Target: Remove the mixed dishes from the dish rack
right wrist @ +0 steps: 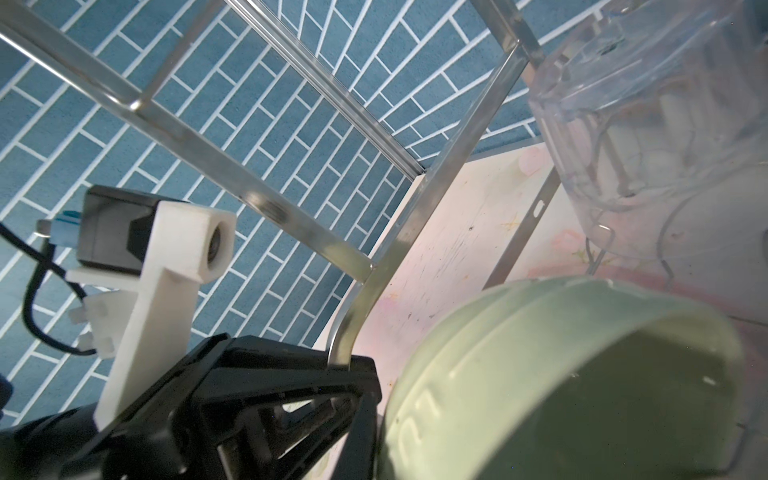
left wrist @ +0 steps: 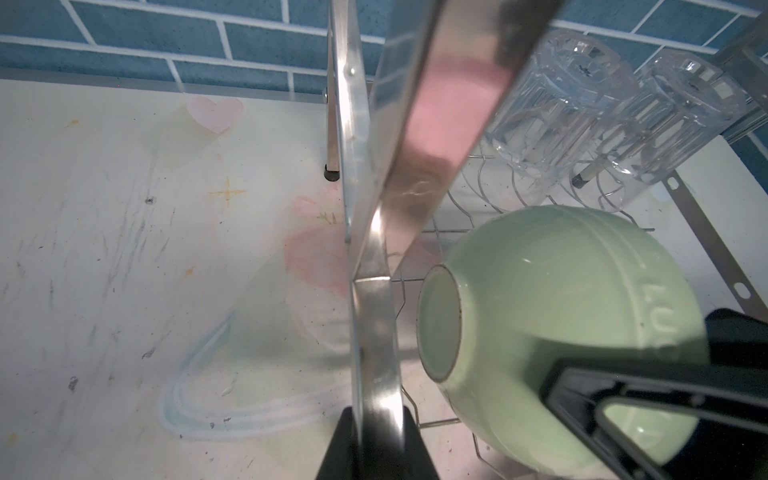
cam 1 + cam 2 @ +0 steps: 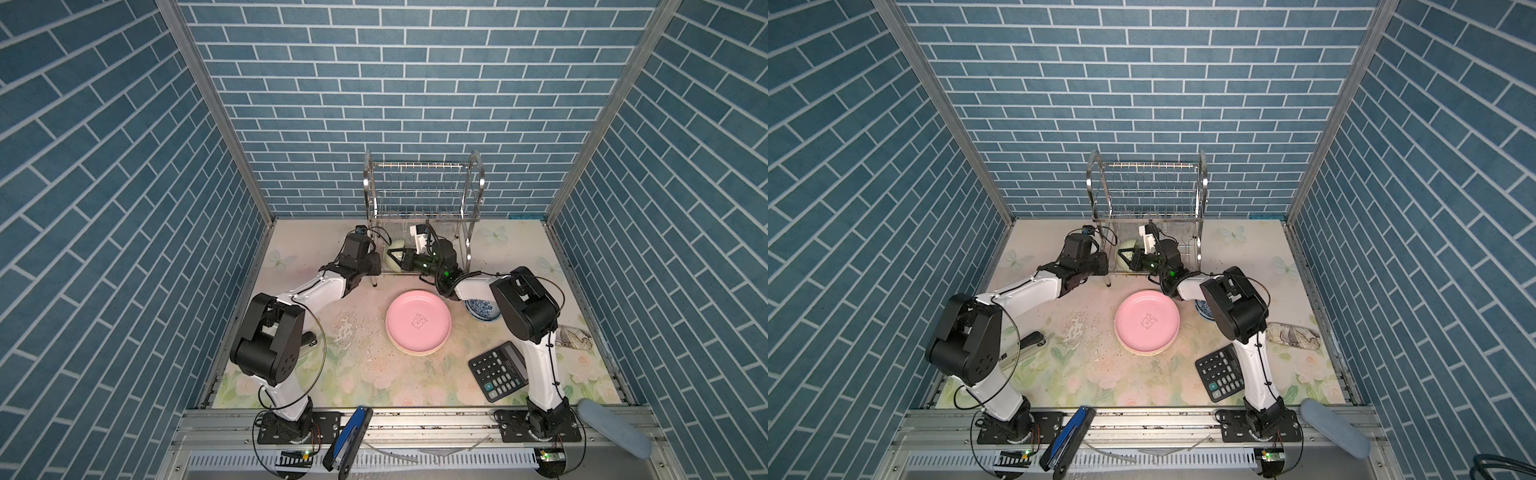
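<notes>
Dish rack, 2-tier, shiny silver wire, arched side frames (image 3: 420, 165) (image 3: 1144, 165): standing at upper centre of both top views, against the blue-brick wall.

Pale-green round glazed bowl (image 3: 400, 244) (image 2: 561, 291) (image 1: 540, 374): lying on its side at the left end of the rack's lower tier, with its foot ring facing the left side frame.

Clear ribbed glasses, 2 (image 2: 561, 104) (image 2: 681, 116): sitting upside down on the lower tier behind that bowl, at upper right of the left wrist view.

Left gripper (image 3: 375, 267) (image 2: 374, 440): clenching the rack's left frame strip between its fingers.

Right gripper (image 3: 394, 257): reaching into the lower tier and grasping the pale-green bowl at its rim, 1 black finger (image 2: 648, 386) lying on the outer wall.

Pink round plate (image 3: 417, 322): topping a stack at centre on the floral table (image 3: 332, 374), paler plate rims (image 3: 409, 352) showing beneath.

Blue-white patterned bowl (image 3: 480, 312): sitting right of the stack, partly under the right arm.

Black calculator (image 3: 496, 370): lying at lower right.
</notes>
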Action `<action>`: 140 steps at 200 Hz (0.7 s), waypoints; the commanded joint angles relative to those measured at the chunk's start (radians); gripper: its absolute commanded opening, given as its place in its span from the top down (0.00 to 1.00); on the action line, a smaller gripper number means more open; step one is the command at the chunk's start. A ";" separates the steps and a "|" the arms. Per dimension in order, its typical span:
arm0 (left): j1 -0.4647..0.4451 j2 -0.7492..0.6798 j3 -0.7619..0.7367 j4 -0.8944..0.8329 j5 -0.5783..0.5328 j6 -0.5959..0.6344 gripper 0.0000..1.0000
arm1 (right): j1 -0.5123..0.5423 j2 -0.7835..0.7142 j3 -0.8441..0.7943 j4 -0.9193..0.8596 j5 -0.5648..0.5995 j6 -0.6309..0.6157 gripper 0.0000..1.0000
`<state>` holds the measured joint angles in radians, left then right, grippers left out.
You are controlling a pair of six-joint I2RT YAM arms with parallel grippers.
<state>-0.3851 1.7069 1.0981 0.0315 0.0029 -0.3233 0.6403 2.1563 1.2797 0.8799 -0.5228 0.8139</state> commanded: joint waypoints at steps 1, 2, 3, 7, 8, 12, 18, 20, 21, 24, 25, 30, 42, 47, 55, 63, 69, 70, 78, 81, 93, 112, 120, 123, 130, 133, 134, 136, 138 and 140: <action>0.011 0.026 0.020 -0.008 0.006 -0.072 0.91 | 0.007 -0.105 -0.027 0.172 -0.072 0.038 1.00; 0.010 0.026 0.020 -0.008 0.006 -0.072 0.91 | 0.007 -0.107 -0.028 0.173 -0.072 0.038 1.00; 0.010 0.027 0.020 -0.008 0.006 -0.072 0.91 | 0.007 -0.108 -0.028 0.176 -0.072 0.039 1.00; 0.009 0.028 0.020 -0.008 0.005 -0.071 0.91 | 0.007 -0.112 -0.033 0.185 -0.073 0.044 1.00; 0.010 0.028 0.019 -0.008 0.005 -0.071 0.91 | 0.008 -0.112 -0.034 0.187 -0.074 0.046 1.00; 0.010 0.028 0.019 -0.008 0.003 -0.071 0.91 | 0.006 -0.116 -0.038 0.197 -0.075 0.051 1.00; 0.011 0.028 0.019 -0.008 0.003 -0.071 0.91 | 0.003 -0.120 -0.043 0.210 -0.078 0.059 1.00; 0.011 0.029 0.019 -0.008 0.003 -0.071 0.91 | 0.005 -0.122 -0.044 0.216 -0.078 0.062 1.00; 0.012 0.029 0.019 -0.008 0.003 -0.071 0.91 | 0.003 -0.123 -0.045 0.218 -0.079 0.064 1.00; 0.010 0.029 0.019 -0.010 0.003 -0.071 0.91 | 0.004 -0.123 -0.047 0.224 -0.081 0.068 1.00; 0.010 0.030 0.020 -0.011 0.003 -0.071 0.91 | 0.004 -0.123 -0.047 0.227 -0.081 0.070 1.00; 0.009 0.031 0.021 -0.013 0.003 -0.071 0.91 | 0.003 -0.125 -0.049 0.239 -0.085 0.079 1.00; 0.010 0.034 0.021 -0.013 0.003 -0.071 0.91 | 0.000 -0.127 -0.055 0.280 -0.095 0.107 1.00; 0.011 0.034 0.020 -0.013 0.003 -0.072 0.91 | -0.003 -0.128 -0.058 0.298 -0.099 0.120 1.00; 0.011 0.034 0.019 -0.015 0.002 -0.072 0.91 | -0.004 -0.128 -0.063 0.330 -0.106 0.142 1.00; 0.011 0.033 0.019 -0.015 0.002 -0.072 0.91 | -0.010 -0.127 -0.066 0.360 -0.111 0.164 1.00; 0.011 0.031 0.016 -0.014 0.000 -0.072 0.91 | -0.010 -0.125 -0.068 0.378 -0.114 0.178 1.00; 0.010 0.030 0.016 -0.014 0.000 -0.072 0.91 | -0.011 -0.125 -0.069 0.381 -0.115 0.180 1.00; 0.011 0.027 0.014 -0.014 -0.001 -0.072 0.91 | -0.013 -0.128 -0.070 0.398 -0.121 0.188 1.00; 0.011 0.028 0.014 -0.014 -0.001 -0.072 0.91 | -0.013 -0.127 -0.070 0.399 -0.123 0.189 1.00; 0.011 0.025 0.014 -0.014 -0.003 -0.071 0.91 | -0.015 -0.134 -0.071 0.400 -0.126 0.191 1.00; 0.011 0.028 0.019 -0.017 -0.002 -0.071 0.91 | -0.015 -0.142 -0.082 0.410 -0.124 0.193 1.00; 0.010 0.030 0.021 -0.019 -0.001 -0.070 0.91 | -0.018 -0.147 -0.088 0.417 -0.126 0.199 1.00; 0.010 0.031 0.022 -0.018 -0.001 -0.071 0.91 | -0.019 -0.149 -0.091 0.422 -0.127 0.200 1.00; 0.010 0.032 0.023 -0.018 -0.001 -0.071 0.91 | -0.019 -0.156 -0.099 0.433 -0.128 0.205 1.00; 0.010 0.032 0.023 -0.018 -0.001 -0.071 0.91 | -0.019 -0.158 -0.102 0.439 -0.130 0.206 1.00; 0.010 0.032 0.023 -0.018 -0.001 -0.071 0.91 | -0.019 -0.159 -0.103 0.442 -0.130 0.207 1.00; 0.010 0.032 0.024 -0.018 0.000 -0.071 0.91 | -0.020 -0.162 -0.106 0.444 -0.132 0.209 1.00; 0.011 0.032 0.025 -0.018 0.001 -0.071 0.91 | -0.020 -0.164 -0.109 0.447 -0.132 0.210 1.00; 0.010 0.033 0.025 -0.018 0.000 -0.071 0.91 | -0.021 -0.166 -0.112 0.450 -0.132 0.211 1.00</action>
<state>-0.3916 1.7084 1.1034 0.0235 0.0200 -0.3126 0.6262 2.0888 1.1942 1.1358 -0.6292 1.0264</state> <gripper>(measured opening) 0.171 0.124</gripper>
